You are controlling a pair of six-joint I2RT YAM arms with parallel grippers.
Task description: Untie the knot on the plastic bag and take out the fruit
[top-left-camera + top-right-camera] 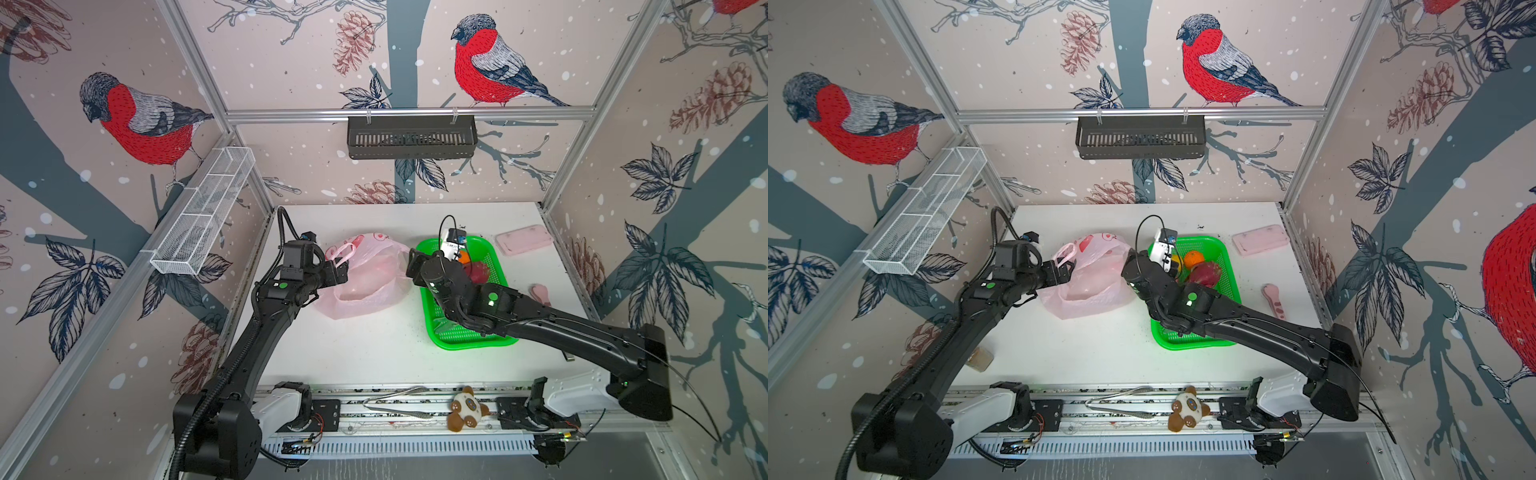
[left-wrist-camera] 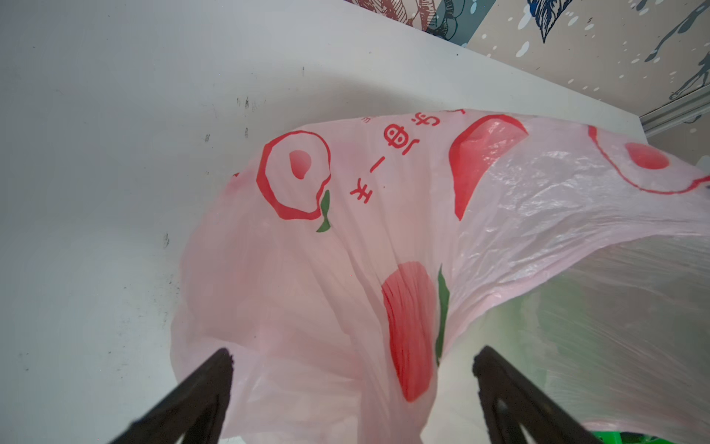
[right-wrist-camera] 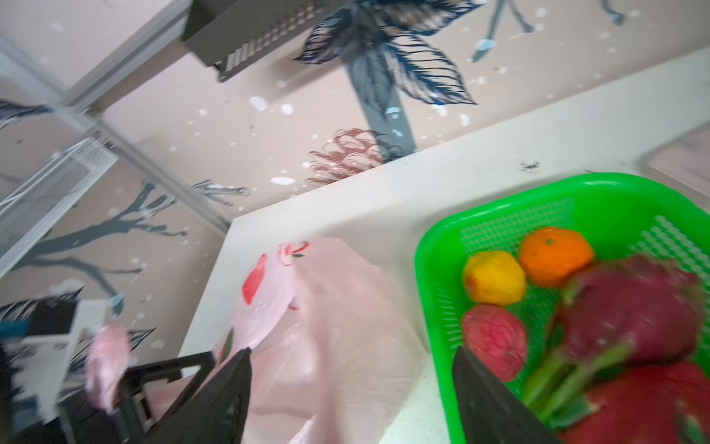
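Now, in a top view the plastic bag (image 1: 1092, 286) lies open on the worktop (image 1: 1100, 357), at nine o'clock of the green basket (image 1: 1187, 344) where the fruit (image 1: 1203, 273) sits. Left wrist view: your left fingers (image 2: 203, 388) are spread, loose plastic between them, not pinched; red printed characters appear turned, I cannot read them surely. Right wrist view: your right fingers (image 3: 484, 396) are spread and empty. I judge the bag emptied; lift the right arm straight up, without catching the basket rim.
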